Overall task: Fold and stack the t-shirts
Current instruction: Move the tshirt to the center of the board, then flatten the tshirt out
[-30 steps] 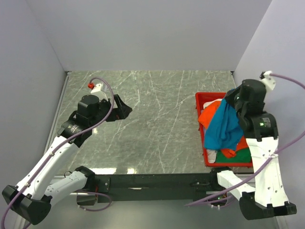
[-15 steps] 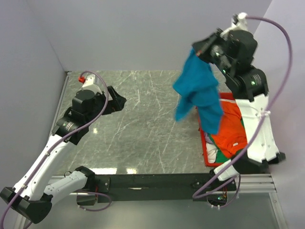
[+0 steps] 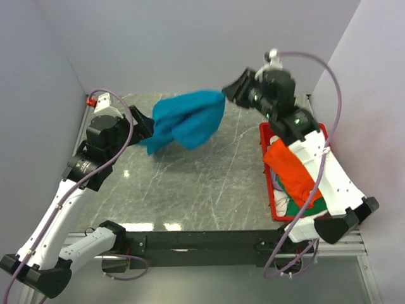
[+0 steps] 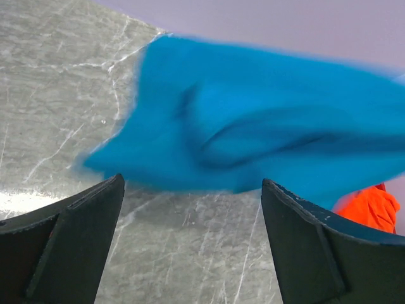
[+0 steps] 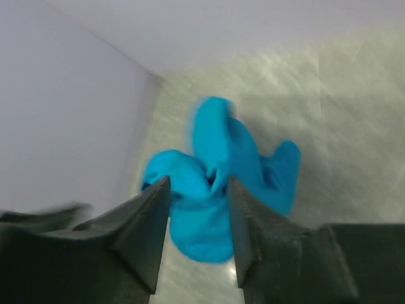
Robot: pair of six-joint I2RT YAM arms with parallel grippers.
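Note:
A teal-blue t-shirt (image 3: 186,120) hangs bunched in the air over the back middle of the table, blurred by motion. Its right end is just by my right gripper (image 3: 229,90), which reaches up and left from the bin. In the right wrist view the jaws of that gripper (image 5: 199,180) stand apart, and the teal shirt (image 5: 221,183) lies just beyond the fingertips. My left gripper (image 3: 144,126) is wide open beside the shirt's left end. The cloth (image 4: 253,133) hangs past its fingers (image 4: 82,221) without touching them. Orange (image 3: 288,168), green (image 3: 319,204) and white (image 3: 280,206) shirts lie in the bin.
The red plastic bin (image 3: 269,130) stands on the right side of the marble table (image 3: 209,183), under my right arm. Grey walls close in the back and both sides. A black rail (image 3: 202,240) runs along the near edge.
My right arm lifted the teal shirt out of the bin and swung it up and left across the table, then its jaws opened. My left arm rose slightly and moved back and left.

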